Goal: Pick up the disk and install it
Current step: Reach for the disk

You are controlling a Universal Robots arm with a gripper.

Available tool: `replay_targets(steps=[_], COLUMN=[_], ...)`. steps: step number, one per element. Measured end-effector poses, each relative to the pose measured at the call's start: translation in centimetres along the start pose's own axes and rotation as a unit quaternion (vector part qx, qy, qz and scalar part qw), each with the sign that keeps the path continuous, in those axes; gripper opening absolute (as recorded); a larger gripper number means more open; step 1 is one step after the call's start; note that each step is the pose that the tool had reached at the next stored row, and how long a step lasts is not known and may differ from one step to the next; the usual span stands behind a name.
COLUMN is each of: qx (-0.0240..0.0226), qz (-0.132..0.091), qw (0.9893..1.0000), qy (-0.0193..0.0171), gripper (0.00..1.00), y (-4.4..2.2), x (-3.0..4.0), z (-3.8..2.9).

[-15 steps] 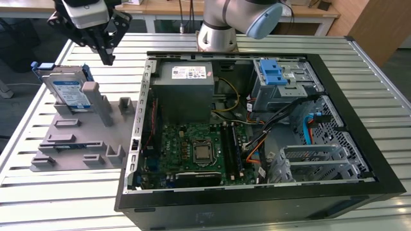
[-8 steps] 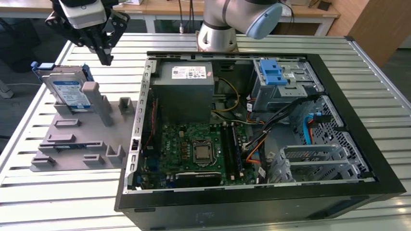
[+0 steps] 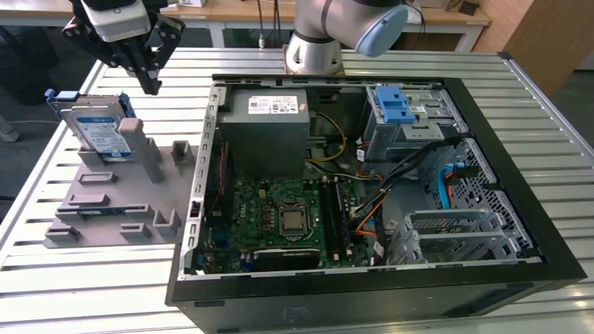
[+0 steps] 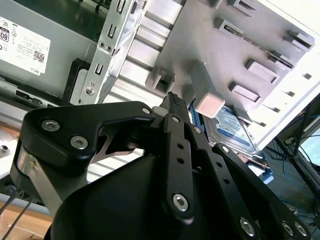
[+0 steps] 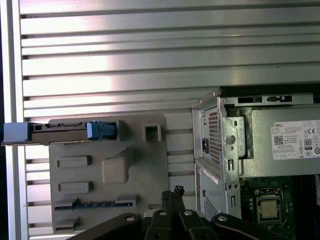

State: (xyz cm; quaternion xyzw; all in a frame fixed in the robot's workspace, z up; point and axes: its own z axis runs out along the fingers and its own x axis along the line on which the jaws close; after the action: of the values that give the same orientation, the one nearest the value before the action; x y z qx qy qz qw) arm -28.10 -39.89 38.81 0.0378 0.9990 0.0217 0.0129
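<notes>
We see the black gripper (image 3: 149,85) hanging near the flat silver disk in its blue plastic frame (image 3: 97,129). Its jaws are pressed together and hold nothing. The disk stands on its edge in a slot of the grey plastic holder (image 3: 102,209), so it looks easy to grab. The open black computer case (image 3: 371,296) sits beside it on the metal surface (image 3: 93,292).

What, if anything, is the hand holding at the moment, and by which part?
Nothing; the hand hangs empty, while the disk stands on edge in its grey holder.
</notes>
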Motion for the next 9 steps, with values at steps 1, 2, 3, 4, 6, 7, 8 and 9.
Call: replay_targets(steps=[1, 2, 3, 4, 6, 7, 8, 9], qx=[0.0, 0.0, 0.0, 0.0, 0.0, 0.0, 0.0, 0.0], qz=[0.0, 0.0, 0.0, 0.0, 0.0, 0.0, 0.0, 0.0], qw=[1.0, 1.0, 1.0, 1.0, 1.0, 1.0, 1.0, 1.0], qy=[0.0, 0.0, 0.0, 0.0, 0.0, 0.0, 0.0, 0.0], gripper=[0.11, 0.11, 0.11, 0.11, 0.11, 0.11, 0.11, 0.11], y=[0.0, 0.0, 0.0, -0.01, -0.01, -0.01, -0.01, -0.02], x=[0.02, 0.02, 0.03, 0.04, 0.09, 0.12, 0.15, 0.19], z=[0.0, 0.0, 0.0, 0.0, 0.0, 0.0, 0.0, 0.0])
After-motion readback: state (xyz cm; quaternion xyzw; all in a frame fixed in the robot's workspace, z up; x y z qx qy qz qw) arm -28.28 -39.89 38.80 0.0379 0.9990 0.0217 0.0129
